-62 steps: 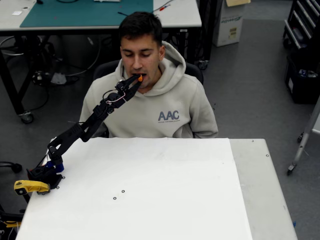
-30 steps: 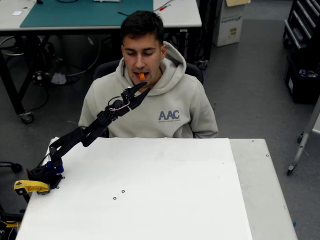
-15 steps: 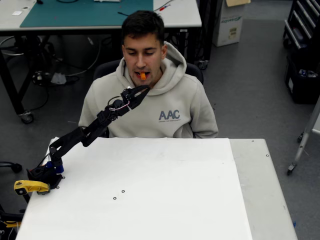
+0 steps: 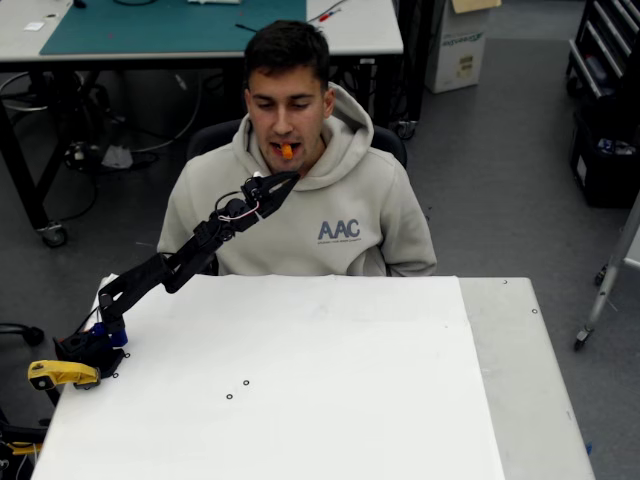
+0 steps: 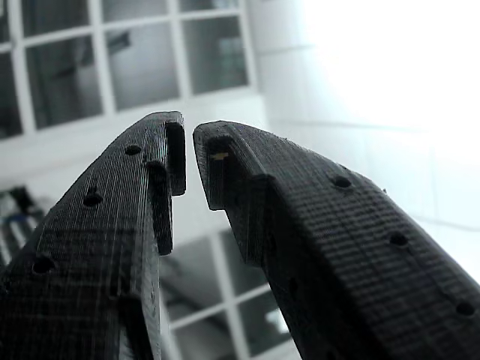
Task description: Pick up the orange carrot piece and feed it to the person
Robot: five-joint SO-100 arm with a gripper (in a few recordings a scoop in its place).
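A: Where is the small bright-orange stubby carrot piece (image 4: 286, 151) at this moment?

B: We see it between the lips of the person in the light beige-grey hoodie with "AAC" on the chest (image 4: 300, 205), who sits behind the white tabletop (image 4: 300, 380). It is not in the pincer.

A: And the black two-finger pincer (image 4: 283, 180)?

B: In the overhead view it hangs just below the person's chin, near the carrot piece but apart from it. In the wrist view its black ribbed fingers (image 5: 300, 217) stand almost together, with only a narrow gap at the tips, and we see nothing between them (image 5: 189, 161).

A: So how far do we judge the task?

B: We think the picking and the feeding are done, because the piece sits in the mouth and the pincer is empty. What is left, in our opinion, is only to bring the black arm (image 4: 165, 270) back over the tabletop, away from the face.
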